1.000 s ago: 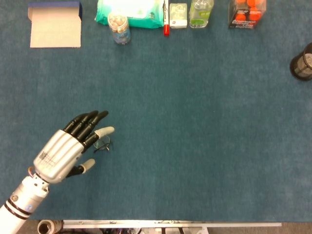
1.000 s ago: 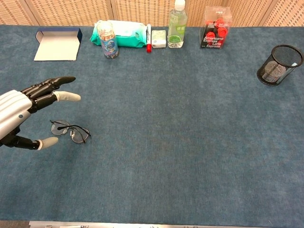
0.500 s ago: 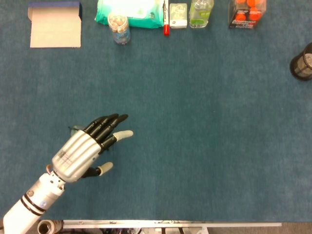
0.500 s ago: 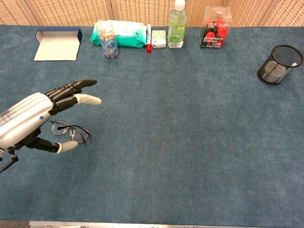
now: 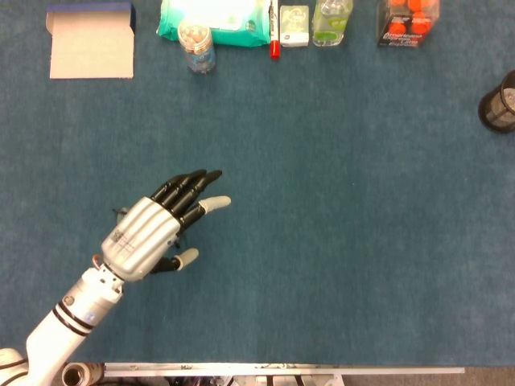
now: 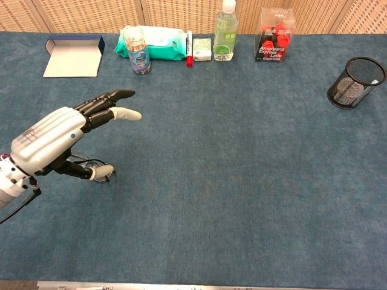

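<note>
The left hand (image 5: 153, 233) is seen at lower left of the head view, fingers (image 6: 115, 96) spread and extended, nothing held. The eyeglasses (image 6: 97, 166) lie on the blue counter (image 5: 338, 201) directly beneath the palm, largely covered; in the chest view the thumb tip sits just beside the frame. Contact cannot be told. The right hand is not seen.

"americano express latte express" on the clear box of red capsules (image 6: 272, 42)
</note>
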Tool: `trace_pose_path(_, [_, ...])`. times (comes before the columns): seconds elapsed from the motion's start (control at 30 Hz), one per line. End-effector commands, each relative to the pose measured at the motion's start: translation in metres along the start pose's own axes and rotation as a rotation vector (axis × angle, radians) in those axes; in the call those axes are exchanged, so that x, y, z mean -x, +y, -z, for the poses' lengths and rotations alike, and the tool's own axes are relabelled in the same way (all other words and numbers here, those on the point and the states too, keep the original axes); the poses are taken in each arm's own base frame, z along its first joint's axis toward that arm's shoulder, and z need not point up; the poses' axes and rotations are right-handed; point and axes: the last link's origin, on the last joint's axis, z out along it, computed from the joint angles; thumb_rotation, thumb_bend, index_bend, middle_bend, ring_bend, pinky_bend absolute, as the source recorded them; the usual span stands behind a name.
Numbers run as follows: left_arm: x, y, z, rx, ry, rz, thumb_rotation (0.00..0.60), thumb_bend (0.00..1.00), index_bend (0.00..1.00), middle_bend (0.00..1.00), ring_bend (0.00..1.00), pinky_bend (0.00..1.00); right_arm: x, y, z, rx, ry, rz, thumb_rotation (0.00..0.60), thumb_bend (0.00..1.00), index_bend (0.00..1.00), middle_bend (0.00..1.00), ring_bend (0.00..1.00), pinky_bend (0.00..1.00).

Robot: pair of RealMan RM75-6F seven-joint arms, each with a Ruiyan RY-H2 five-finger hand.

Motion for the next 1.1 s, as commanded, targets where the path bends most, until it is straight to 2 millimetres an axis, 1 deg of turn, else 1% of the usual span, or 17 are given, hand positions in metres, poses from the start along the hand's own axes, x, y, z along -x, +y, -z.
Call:
trace_pose_path(0.03, [0.0,-0.002,-0.002,-0.007,0.009,-0.009,0.6,0.2,0.17,0.0,0.0,0.11,0.0,0.0,0.0,0.0,0.0,-0.001,0.6,0.31,0.56,0.49,0.39,0.46])
trace_pose_path(0.3, [-0.001,-0.011,-0.004,-0.039,0.072,-0.063,0.6,0.2,0.17,0.0,0.0,0.11,0.001,0.0,0.0,0.001,-0.002,-0.001,0.6,0.31,0.56,0.49,0.39,0.46])
trace_pose_path(0.7, [0.004,-0.026,-0.001,-0.086,0.07,-0.112,0.6,0.2,0.17,0.0,0.0,0.11,0.002,0.001,0.0,0.004,-0.006,0.003,0.6,0.31,0.56,0.49,0.39,0.46])
trace_pose_path(1.1, [0.009,-0.045,-0.005,-0.134,0.076,-0.134,0.6,0.2,0.17,0.0,0.0,0.11,0.003,0.001,0.0,0.005,-0.007,0.005,0.6,0.31,0.56,0.49,0.39,0.46])
